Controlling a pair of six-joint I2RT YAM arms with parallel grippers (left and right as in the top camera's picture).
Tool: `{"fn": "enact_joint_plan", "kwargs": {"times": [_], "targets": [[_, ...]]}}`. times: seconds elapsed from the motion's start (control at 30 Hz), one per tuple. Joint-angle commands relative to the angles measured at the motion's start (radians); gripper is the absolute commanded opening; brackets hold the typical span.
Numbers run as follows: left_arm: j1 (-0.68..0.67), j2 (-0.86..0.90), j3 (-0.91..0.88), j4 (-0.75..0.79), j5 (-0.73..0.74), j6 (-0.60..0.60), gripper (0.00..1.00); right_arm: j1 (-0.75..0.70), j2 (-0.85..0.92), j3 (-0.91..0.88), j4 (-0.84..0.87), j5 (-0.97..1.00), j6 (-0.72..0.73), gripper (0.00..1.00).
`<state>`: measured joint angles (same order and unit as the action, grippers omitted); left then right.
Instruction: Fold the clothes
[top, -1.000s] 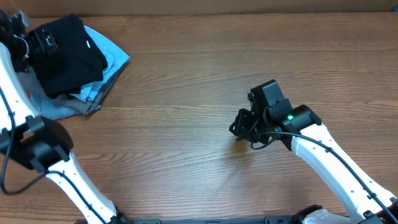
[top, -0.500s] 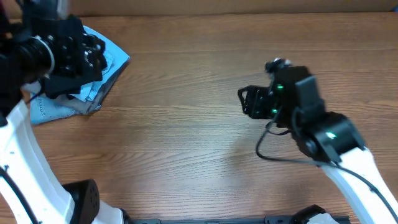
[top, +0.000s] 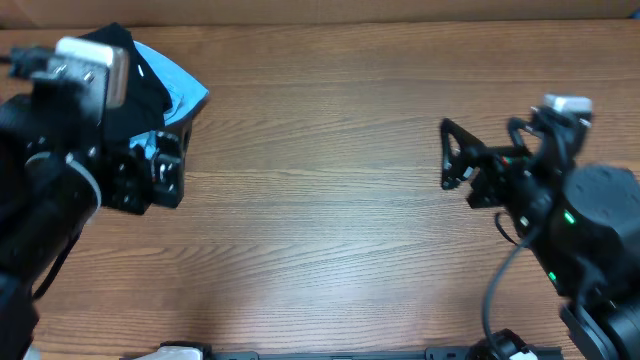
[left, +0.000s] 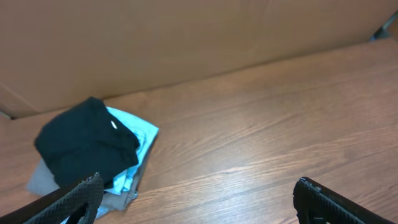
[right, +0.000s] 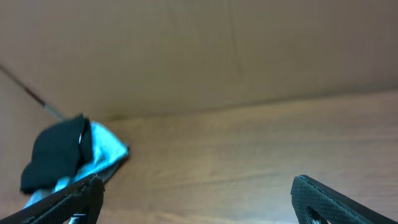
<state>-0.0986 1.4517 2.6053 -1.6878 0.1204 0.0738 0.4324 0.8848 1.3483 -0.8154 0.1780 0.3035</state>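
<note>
The black T-shirt lies bunched on top of a pile at the table's far left, its small white tag facing up. It also shows in the overhead view and, small and blurred, in the right wrist view. My left gripper is open and raised, in front of the pile and apart from it, with nothing between its fingers. From above, the left gripper partly hides the pile. Over the right half of the table, my right gripper hangs open and empty.
Under the black T-shirt lie a light blue shirt and a grey garment. A brown cardboard wall runs along the table's far edge. Bare wooden tabletop lies between the two grippers.
The right gripper has opened and moved up and to the right. The left arm has come away from the pile towards the front, its gripper still open.
</note>
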Motion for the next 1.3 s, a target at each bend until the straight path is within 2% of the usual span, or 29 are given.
{"fn": "enact_joint_plan", "kwargs": {"times": [0.0, 0.1, 0.53, 0.83, 1.13, 1.27], "targets": [[-0.007, 0.007, -0.006, 0.000, -0.018, -0.030, 1.00, -0.003, -0.061, 0.015, 0.005, 0.065, -0.027, 1.00], [-0.007, 0.016, -0.006, 0.004, 0.037, -0.030, 1.00, -0.003, -0.068, 0.015, 0.005, 0.066, -0.027, 1.00], [-0.007, 0.043, -0.006, -0.002, 0.034, -0.029, 1.00, -0.003, -0.066, 0.014, -0.003, 0.080, -0.008, 1.00], [-0.007, 0.045, -0.006, -0.001, 0.034, -0.029, 1.00, -0.003, -0.064, 0.014, -0.072, 0.047, -0.010, 1.00], [-0.007, 0.045, -0.006, -0.002, 0.034, -0.029, 1.00, -0.003, -0.065, 0.014, -0.085, 0.077, -0.024, 1.00], [-0.007, 0.045, -0.006, -0.002, 0.034, -0.029, 1.00, -0.003, -0.066, 0.011, -0.085, 0.181, -0.024, 1.00]]}}
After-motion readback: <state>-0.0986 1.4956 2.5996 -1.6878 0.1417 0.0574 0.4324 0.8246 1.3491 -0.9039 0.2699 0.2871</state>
